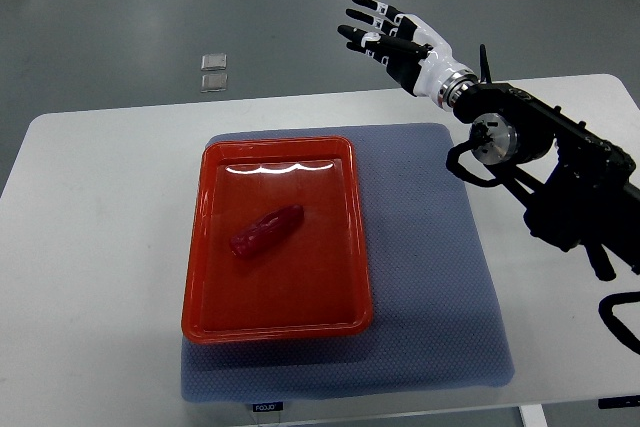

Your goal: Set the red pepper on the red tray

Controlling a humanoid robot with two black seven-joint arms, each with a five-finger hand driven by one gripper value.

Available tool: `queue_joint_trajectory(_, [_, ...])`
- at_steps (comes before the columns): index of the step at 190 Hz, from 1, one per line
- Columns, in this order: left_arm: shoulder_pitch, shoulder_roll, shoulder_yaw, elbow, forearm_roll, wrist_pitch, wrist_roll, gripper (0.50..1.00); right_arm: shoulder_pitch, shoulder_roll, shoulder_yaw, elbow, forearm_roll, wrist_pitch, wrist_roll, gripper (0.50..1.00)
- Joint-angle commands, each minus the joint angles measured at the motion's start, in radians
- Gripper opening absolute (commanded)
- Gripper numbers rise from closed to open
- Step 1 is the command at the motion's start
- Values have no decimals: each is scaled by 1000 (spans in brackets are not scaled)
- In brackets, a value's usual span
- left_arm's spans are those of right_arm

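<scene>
The right hand (385, 35) hangs beyond the table's far edge, fingers spread and holding nothing, apparently clear of the work. The red pepper (266, 231) lies inside the red tray (197, 247), left of its middle, so the placing looks done. The tray sits on a blue-grey mat (440, 277), with bare mat open along its right side for the arm to move.

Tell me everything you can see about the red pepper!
The red pepper is long, dark red and smooth-looking, a bit shiny. It lies flat on its side, slanted, inside the red tray, left of the middle. Only the tray floor touches it. The right hand is far away, open, holding nothing.
</scene>
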Motion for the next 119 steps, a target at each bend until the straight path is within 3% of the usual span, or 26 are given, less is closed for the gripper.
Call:
queue_joint_trajectory(1, [0,0,0,1,0,0,0,1000,-74,35,123,-6,76,1,20,876])
queue_joint_trajectory(27, [0,0,0,1,0,0,0,1000,-136,41,199,-9,84,7,37,907])
queue_joint_trajectory(67, [0,0,0,-1,0,0,0,1000,-206,58,248,-29,84,132,37,909])
queue_joint_trajectory(119, [0,0,0,-4,0,0,0,1000,-235,59,245,-47,82,147,37,911])
